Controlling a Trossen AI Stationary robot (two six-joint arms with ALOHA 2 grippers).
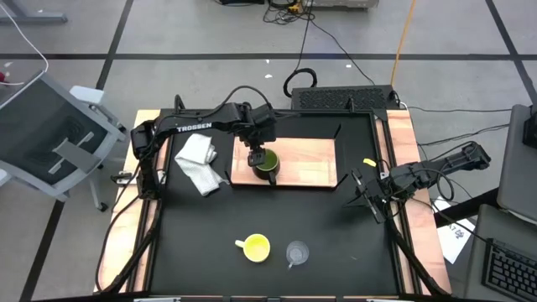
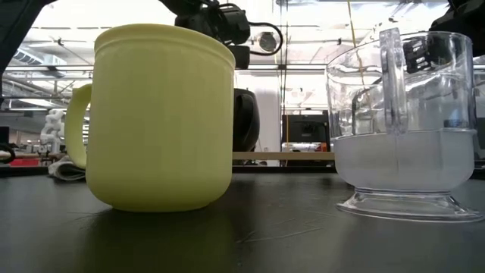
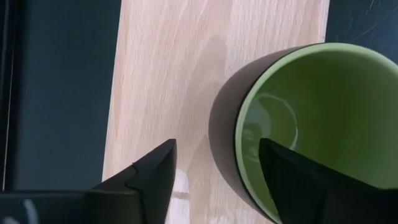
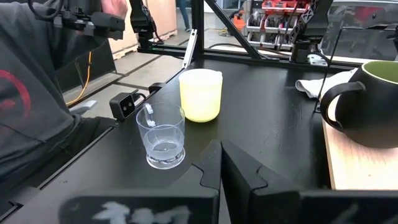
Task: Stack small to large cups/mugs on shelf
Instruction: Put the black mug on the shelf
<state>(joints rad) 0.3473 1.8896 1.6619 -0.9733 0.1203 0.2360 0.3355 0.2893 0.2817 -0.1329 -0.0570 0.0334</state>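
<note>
- Yellow mug (image 1: 255, 247) is standing upright on the black bench (image 1: 319, 226) at about 6 o'clock, nearest the front edge, handle pointing toward 9 o'clock.
- Clear glass cup (image 1: 297, 252) is sitting just beside it on the 3 o'clock side, apart from it, upright; in the low view it is showing a cloudy lower half.
- Right gripper (image 1: 366, 195) is resting low over the bench near the 3 o'clock edge, jaws together, holding nothing, facing the two front cups.
- White cloth (image 1: 200, 163) is lying crumpled at about 10 o'clock, just off the shelf's 9 o'clock end.
- Shelf (image 1: 306, 164), a light-wood board, is lying flat past mid-bench toward 12 o'clock.
- Dark green mug (image 1: 268, 163) is standing upright on the shelf's 9 o'clock half, green inside showing.
- Left gripper (image 1: 257, 153) is hanging over that mug; jaws are apart, straddling the rim wall, one finger (image 3: 149, 180) outside over the wood, the other inside the mug; whether they are touching the wall, cannot tell.
</note>
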